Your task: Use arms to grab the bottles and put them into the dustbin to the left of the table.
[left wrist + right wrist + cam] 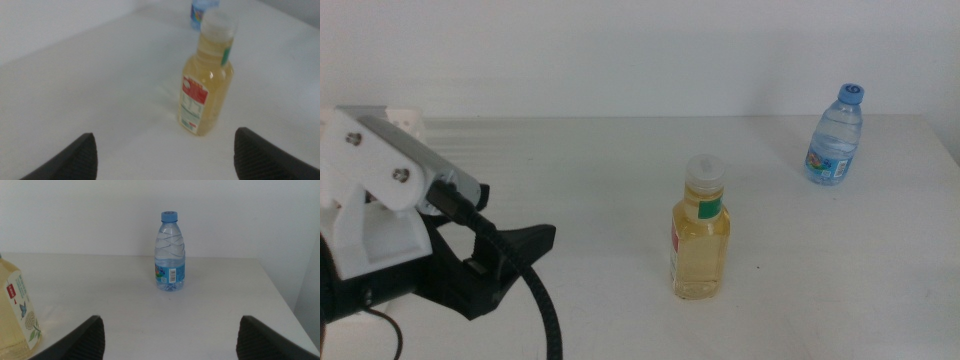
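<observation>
On the plain white matte surface (600,180), a clear plastic bottle of yellow liquid with a white cap (701,232) stands upright just right of centre in the middle view. It carries a green band at the neck and a red-and-white label down its side; the print on that label is too small to read. A small clear water bottle with a blue cap and blue label (836,135) stands upright at the upper right of the same view, well apart from the yellow one. Its label shows a barcode in the right wrist view, but no brand can be made out.

The left gripper (520,245) sits at the lower left of the middle view, jaws spread apart and empty, short of the yellow bottle. The right gripper (170,340) shows only in its wrist view, jaws wide apart, facing the water bottle without touching it.
</observation>
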